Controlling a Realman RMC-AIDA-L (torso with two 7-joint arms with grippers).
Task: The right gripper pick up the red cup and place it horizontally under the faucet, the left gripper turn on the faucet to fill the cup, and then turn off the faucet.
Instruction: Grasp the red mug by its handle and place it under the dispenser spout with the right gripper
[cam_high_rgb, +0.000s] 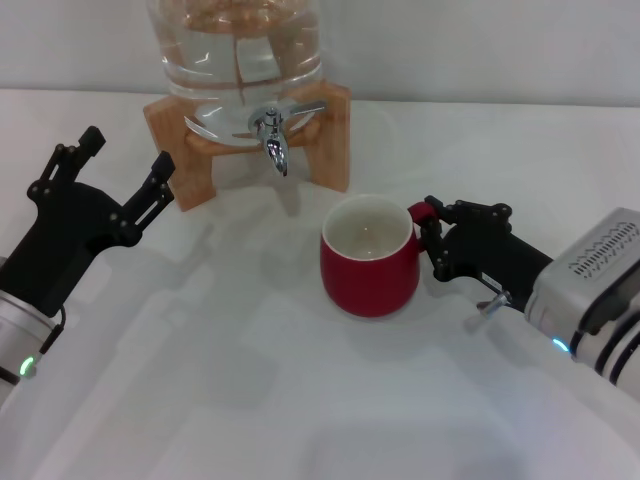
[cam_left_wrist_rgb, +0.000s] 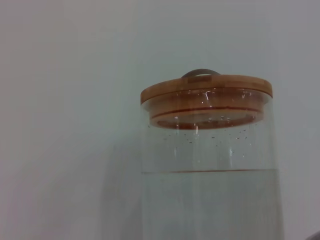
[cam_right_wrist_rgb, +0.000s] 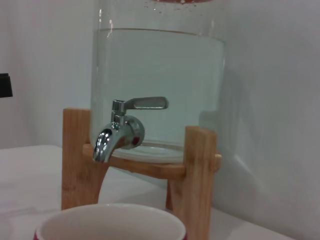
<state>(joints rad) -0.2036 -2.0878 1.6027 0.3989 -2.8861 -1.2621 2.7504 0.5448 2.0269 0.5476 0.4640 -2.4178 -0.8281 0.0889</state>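
White worktop (cam_high_rgb: 300, 420), red cup (cam_high_rgb: 370, 265) centre frame short of the faucet (cam_high_rgb: 272, 135), right gripper (cam_high_rgb: 432, 232) fingers pinching its handle, left gripper (cam_high_rgb: 125, 165) fingers spread at left; thin handle grip could let it swing or tip.

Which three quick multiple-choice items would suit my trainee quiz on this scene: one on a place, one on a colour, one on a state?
1. Where does the red cup stand?
A. Right of and nearer than the faucet spout
B. On the wooden stand
C. Inside the jar

2. Colour inside the cup?
A. Black
B. Cream-white
C. Green

3. How is the left claw?
A. Shut on the faucet
B. Shut on the cup
C. Open, apart from the faucet

Answers: 1 A, the head view shows it offset. 2 B, the interior is pale. 3 C, its fingers are spread, holding nothing.
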